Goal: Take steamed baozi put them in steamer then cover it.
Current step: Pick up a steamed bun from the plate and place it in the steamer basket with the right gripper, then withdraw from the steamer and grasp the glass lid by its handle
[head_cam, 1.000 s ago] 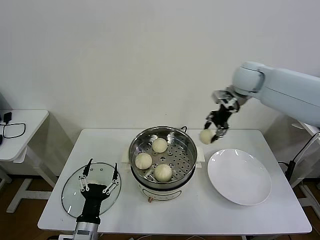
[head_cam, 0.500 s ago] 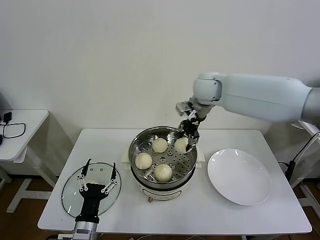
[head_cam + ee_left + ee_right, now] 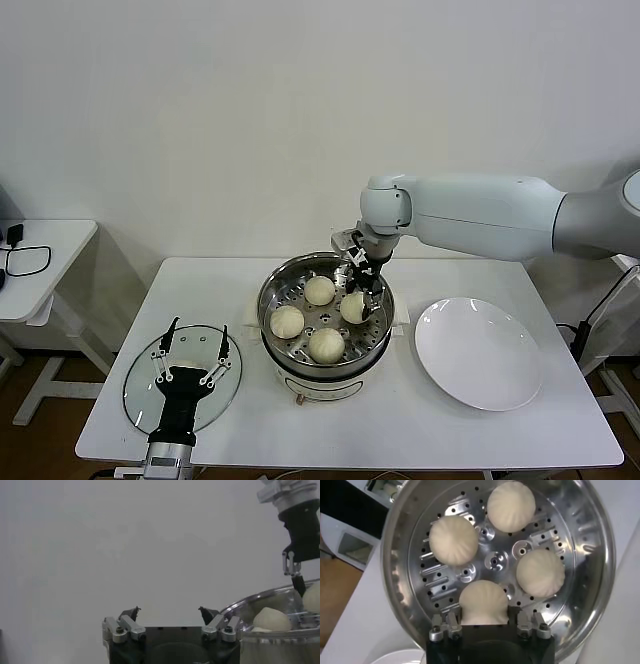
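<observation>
Nearest the robot, the left gripper hangs over the round clear glass lid with metal rim, lying flat at the front left of the white matte table; its fingers are spread wide with nothing between them, seen too in the left wrist view. The lid's whitish centre handle is mostly hidden under the gripper.

Mid-table sits the round shiny stainless-steel steamer on a white electric base, with a perforated tray inside. Three small smooth cream-white dome buns rest loose on the tray: front, left, back. The fourth bun is at the right side of the tray, being released by the right gripper, which reaches down into the pot. In the right wrist view the fingers are opening at both sides of this pleated bun, gripper; whether the bun touches the tray I cannot tell.

Right of the steamer is a flat glossy white round plate. A small white side table with a black cable stands at far left. Behind is a plain white wall.
</observation>
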Controlling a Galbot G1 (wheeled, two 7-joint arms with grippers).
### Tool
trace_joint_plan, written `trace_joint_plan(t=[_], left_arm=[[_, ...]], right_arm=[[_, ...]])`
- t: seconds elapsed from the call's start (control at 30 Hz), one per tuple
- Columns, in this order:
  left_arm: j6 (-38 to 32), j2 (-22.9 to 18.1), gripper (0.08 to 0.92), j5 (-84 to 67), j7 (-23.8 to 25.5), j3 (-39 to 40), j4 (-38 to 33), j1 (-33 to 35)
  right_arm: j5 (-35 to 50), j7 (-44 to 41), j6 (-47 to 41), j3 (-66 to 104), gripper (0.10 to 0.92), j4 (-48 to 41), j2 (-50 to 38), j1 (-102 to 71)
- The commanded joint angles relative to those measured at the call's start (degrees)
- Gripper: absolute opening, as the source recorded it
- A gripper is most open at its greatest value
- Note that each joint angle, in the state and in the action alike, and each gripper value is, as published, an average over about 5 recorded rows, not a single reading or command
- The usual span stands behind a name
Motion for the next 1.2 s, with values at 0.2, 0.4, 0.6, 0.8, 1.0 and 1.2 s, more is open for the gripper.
trace_joint_plan(t=[0.2,0.4,0.6,0.8,1.0,1.2], left_arm=[[-0.06,-0.07,0.823,0.03,-0.17,-0.32,-0.09,0.16],[0.23,-0.1,0.823,0.54,-0.45,-0.64,-0.19,0.18],[1.14,0.14,0.823,1.74,-1.16,-0.95,0.0,0.07],[3.05,0.74,0.823,4.52,-2.82,-1.38,0.96,-0.67],[3.88,1.95,0.823,6.42,-4.21,-2.07,2.43,-1.49],[3.47,2.87,0.823,7.75,-4.8,-2.58,3.38,-1.92]], right_arm=[[-1.98,1.84,-0.3,-0.23,0.695,-0.91,0.88,-2.22],[-1.72,2.69,-0.21,0.87,0.795,0.18,-0.24,-2.06],[-1.8,2.95,0.79,6.16,0.822,4.64,-5.43,-1.01],[1.92,16.34,7.77,19.52,0.823,10.23,-16.23,-5.6],[6.38,54.85,16.03,35.73,0.823,17.21,-26.4,-21.23],[4.83,77.37,25.63,61.89,0.823,21.16,-30.01,-49.12]])
